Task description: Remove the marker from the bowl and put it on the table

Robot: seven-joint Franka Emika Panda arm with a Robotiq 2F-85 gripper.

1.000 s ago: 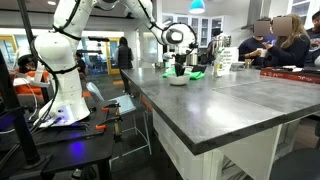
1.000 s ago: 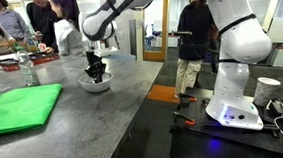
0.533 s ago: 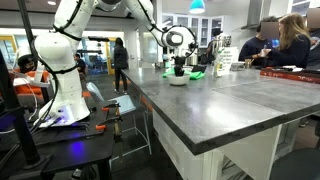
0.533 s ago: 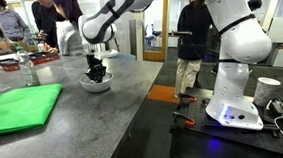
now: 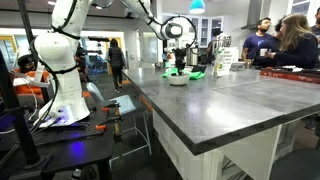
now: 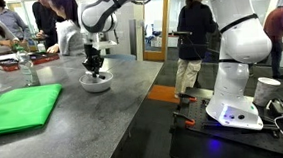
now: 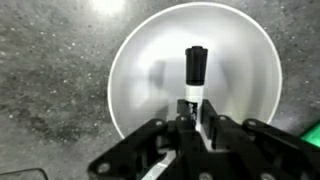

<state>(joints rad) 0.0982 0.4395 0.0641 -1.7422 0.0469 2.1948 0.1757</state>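
Note:
In the wrist view my gripper [image 7: 188, 118] is shut on the marker [image 7: 194, 72], a thin stick with a black cap and white barrel, held over the middle of the pale round bowl [image 7: 140, 70]. In both exterior views the gripper [image 5: 179, 67] [image 6: 94, 64] hangs just above the bowl [image 5: 178, 80] [image 6: 97, 83], which stands on the dark grey table [image 5: 230, 105] [image 6: 74, 124]. The marker is too small to make out in the exterior views.
A bright green cloth [image 6: 18, 108] lies on the table near the bowl; it also shows at the wrist view's corner [image 7: 312, 135]. Green items [image 5: 197, 74] and a sign [image 5: 222, 68] stand behind the bowl. People stand at the far end [image 5: 285, 45]. The robot base [image 6: 234, 108] stands beside the table.
My gripper has risen a little out of the bowl with the marker in it. The bowl has not moved.

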